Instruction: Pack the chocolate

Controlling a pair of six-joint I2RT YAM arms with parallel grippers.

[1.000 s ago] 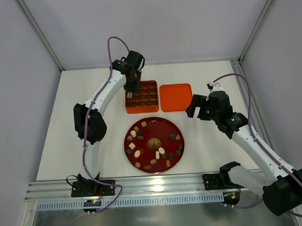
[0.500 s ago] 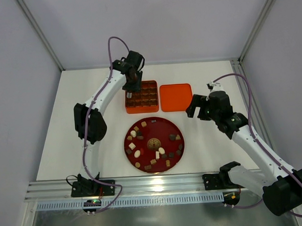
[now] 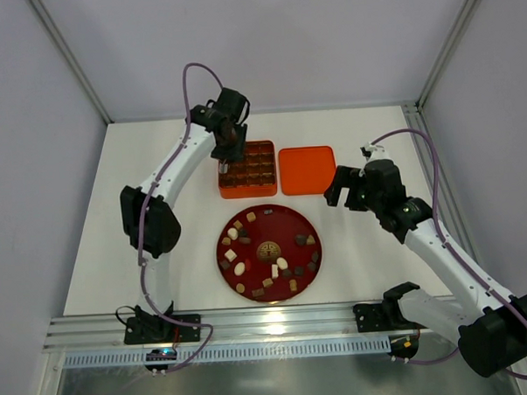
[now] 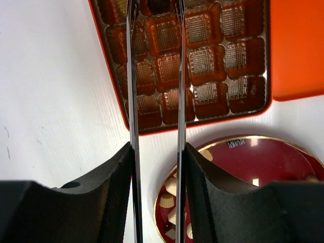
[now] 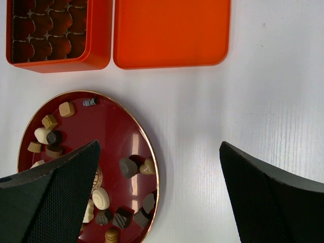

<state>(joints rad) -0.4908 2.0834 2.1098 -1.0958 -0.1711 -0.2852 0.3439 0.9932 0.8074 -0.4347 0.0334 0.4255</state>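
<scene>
Several chocolate pieces point(image 3: 240, 268), dark, tan and cream, lie on a round dark-red plate point(image 3: 282, 227). An open orange box point(image 3: 246, 195) with brown cells stands behind it. My left gripper point(image 3: 227, 164) hangs over the box's left column. In the left wrist view its thin blades point(image 4: 132, 76) stand apart and parallel over the cells. A dark piece point(image 4: 159, 5) sits in a cell between the tips. My right gripper point(image 3: 343, 187) is wide open and empty, over bare table right of the plate point(image 5: 111, 131).
The orange lid point(image 3: 307, 169) lies flat right of the box, close to my right gripper. White enclosure walls stand on three sides. A metal rail runs along the near edge.
My left arm has shifted slightly left and back, its gripper still over the box's left column. My right arm has not moved.
</scene>
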